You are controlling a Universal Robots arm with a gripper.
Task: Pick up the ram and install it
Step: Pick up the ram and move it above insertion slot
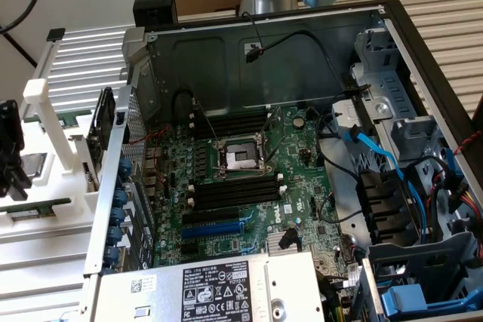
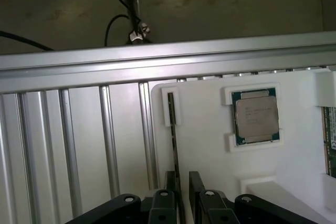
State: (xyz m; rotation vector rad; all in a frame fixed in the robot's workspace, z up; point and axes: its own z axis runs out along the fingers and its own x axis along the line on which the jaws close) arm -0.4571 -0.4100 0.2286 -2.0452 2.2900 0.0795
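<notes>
1. The gripper [image 2: 182,178], its body cut off, holds its fingers narrowly apart.
2. The ram [image 2: 172,135], edge-on and no more than a thin dark strip, stands in the white holder [image 2: 205,150] and reaches into the gap between them; contact is unclear.
3. The processor [image 2: 255,116] lies near, beside the gripper.

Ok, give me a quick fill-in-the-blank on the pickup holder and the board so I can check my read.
The ram stands on edge in a ___ holder.
The end effector is lined up over the ram with its fingers ___.
The processor lies in the same holder, ___ the case.
On the motherboard, the long coloured slot is ___.
Missing words: white; open; outside; blue.
</notes>
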